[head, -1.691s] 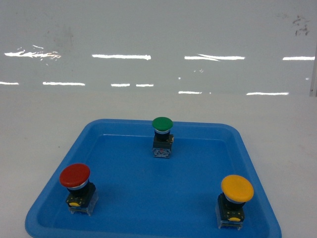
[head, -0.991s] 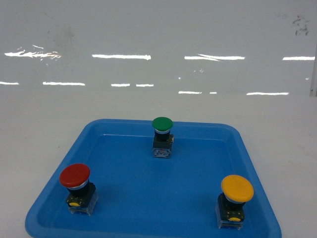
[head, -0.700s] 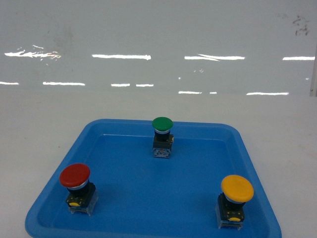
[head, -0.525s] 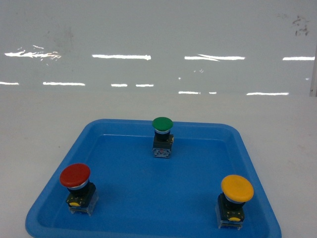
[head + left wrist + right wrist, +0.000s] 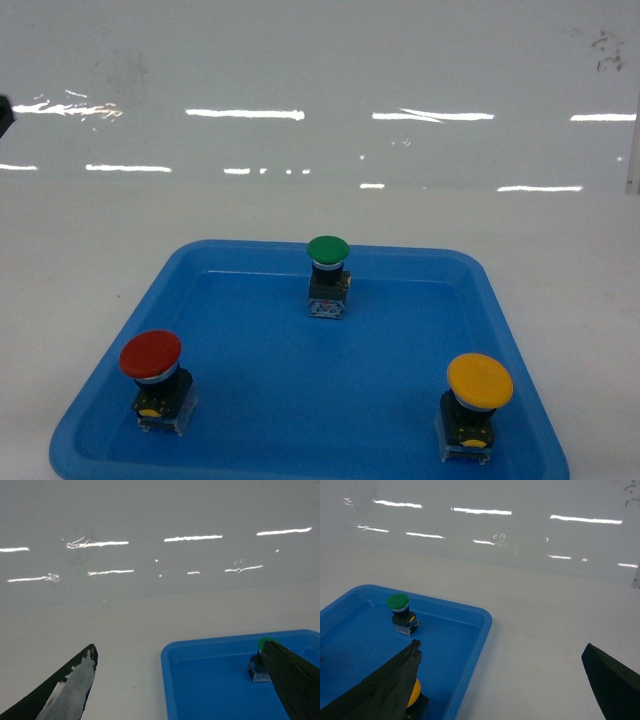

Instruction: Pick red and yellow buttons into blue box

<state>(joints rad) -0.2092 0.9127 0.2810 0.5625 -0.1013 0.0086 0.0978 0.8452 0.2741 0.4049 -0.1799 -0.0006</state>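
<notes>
The red button (image 5: pixel 151 356) stands at 8 o'clock in the blue tray (image 5: pixel 300 400) on the white table (image 5: pixel 560 260), the yellow button (image 5: pixel 479 381) at 4 o'clock, the green button (image 5: pixel 328 251) at 12 o'clock. The left tool (image 5: pixel 180 680) and the right tool (image 5: pixel 505 680) are both released, holding nothing.

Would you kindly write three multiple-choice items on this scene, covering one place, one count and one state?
1. Where in the tray does the green button stand, in the head view?
A. far side, middle
B. near left corner
C. near right corner

2. How many buttons are in the tray?
A. two
B. three
C. four

3. What is the state of the left gripper?
A. shut on the red button
B. shut on nothing
C. open

Answers: 1 A, it stands near the far rim; 2 B, red, green and yellow button; 3 C, its fingers sit wide apart around nothing.
</notes>
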